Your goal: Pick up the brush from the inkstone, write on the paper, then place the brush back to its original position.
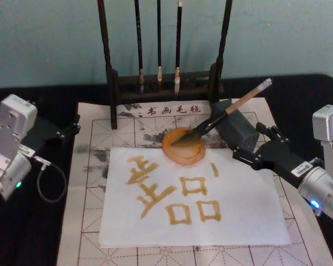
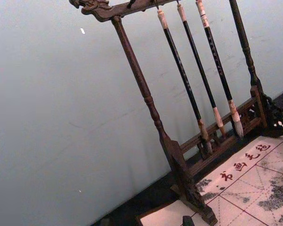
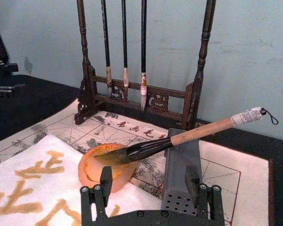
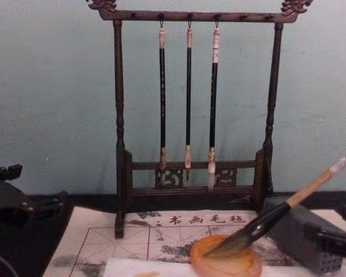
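Brush (image 1: 222, 114): rested just ahead of the right gripper (image 1: 248, 147), fingers released, bristles in the orange dish (image 1: 183, 147), handle across a grey block (image 1: 233, 128). Paper (image 1: 238, 216): lettered in ochre; bare margin beside the fingers. Left gripper (image 1: 66, 130): parked apart, fingers indiscernible.

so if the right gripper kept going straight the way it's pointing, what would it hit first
Probably the grey block directly ahead of the right gripper, whose jaws stand open. The brush leans across that block, bristles in the orange inkstone. Depth is hard to judge, so the inkstone might come first.
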